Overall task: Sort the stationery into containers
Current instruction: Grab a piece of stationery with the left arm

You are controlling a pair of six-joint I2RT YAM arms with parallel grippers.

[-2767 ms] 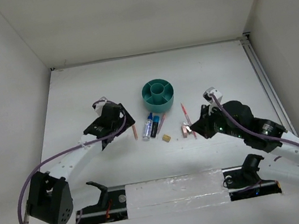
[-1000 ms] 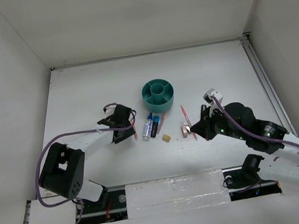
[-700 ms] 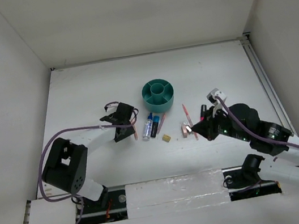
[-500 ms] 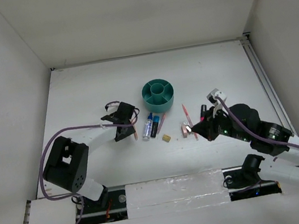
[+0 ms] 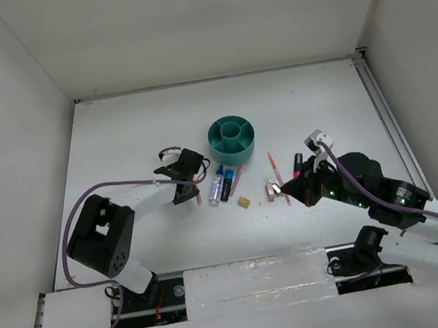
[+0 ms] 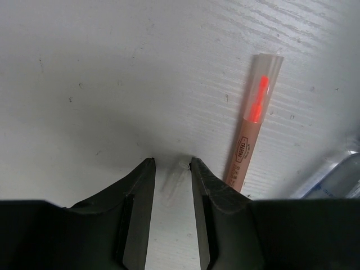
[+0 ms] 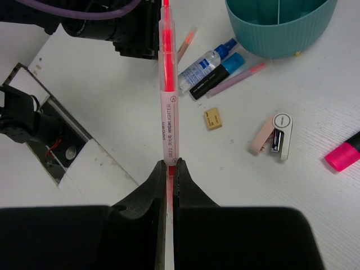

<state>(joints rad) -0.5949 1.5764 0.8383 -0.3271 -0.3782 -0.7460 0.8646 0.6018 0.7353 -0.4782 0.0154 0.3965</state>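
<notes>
– Right gripper (image 7: pixel 169 164), what's it got?

– Clamped tight on a salmon-pink pen (image 7: pixel 169 112), gripped at the near end. The rest of the pen points straight out ahead, above the table (image 7: pixel 112 129).

– So which step is this?

– My read is a carry. One item is lifted and not yet in the teal organizer (image 7: pixel 270 39), which sits ahead and to the right in the wrist view. Next move, as I judge it: swing over a compartment, tip the pen toward upright, then release. It is a long piece, so the central cup looks the better fit.

– Left gripper (image 6: pixel 171 166)?

– Down at the table, jaws parted only narrowly and a small clear stick between them. A second salmon-pink pen (image 6: pixel 247 140) lies just beside the right-hand finger, outside the gap. To take it, the gripper needs to shift sideways until it straddles the barrel. Widening first would help.

– Anything else unsorted?

– Plenty, all loose on the table near the organizer:
- blue-capped bottle (image 7: pixel 205 63) touching the dark marker (image 7: pixel 216 76)
- tan block (image 7: pixel 212 118)
- pinkish stapler (image 7: pixel 274 135)
- pink highlighter (image 7: pixel 343 154) at the frame edge

I can't see anything inside the compartments from above.
</notes>
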